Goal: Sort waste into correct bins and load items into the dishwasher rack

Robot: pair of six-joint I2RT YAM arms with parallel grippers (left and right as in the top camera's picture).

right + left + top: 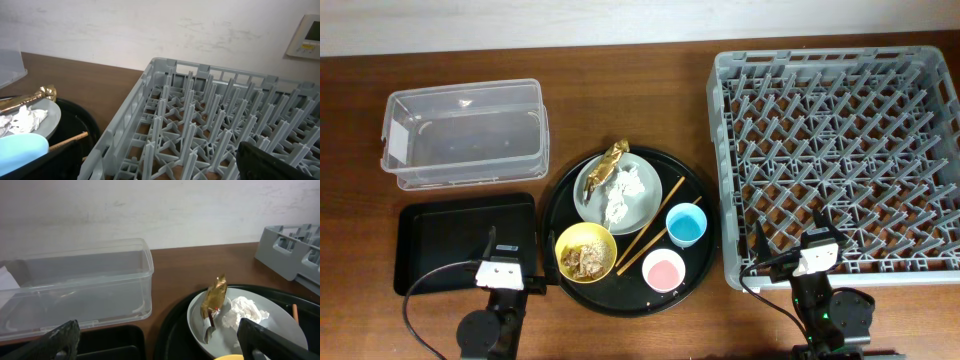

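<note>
My left tool [157,330] and right tool [792,240] both gape open, nearest on the desk [620,80]. Between them a round tray [552,225] carries the bowl [563,238], cups and chopsticks [650,238], which slant near-left to far-right. Behind them the plate [586,197] holds tissue [625,190] and the wrapper [614,155]. Only my left wrist view shows the wrapper propped upward. The box [465,135] sits far left and the rack [840,150] right.

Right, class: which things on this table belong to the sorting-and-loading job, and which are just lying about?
Job: tissue, foil wrapper, food scraps, clear box, black rectangular tray, plate, yellow bowl, blue cup, pink cup, chopsticks, rack.
Lying about: round black tray, wall panel.
</note>
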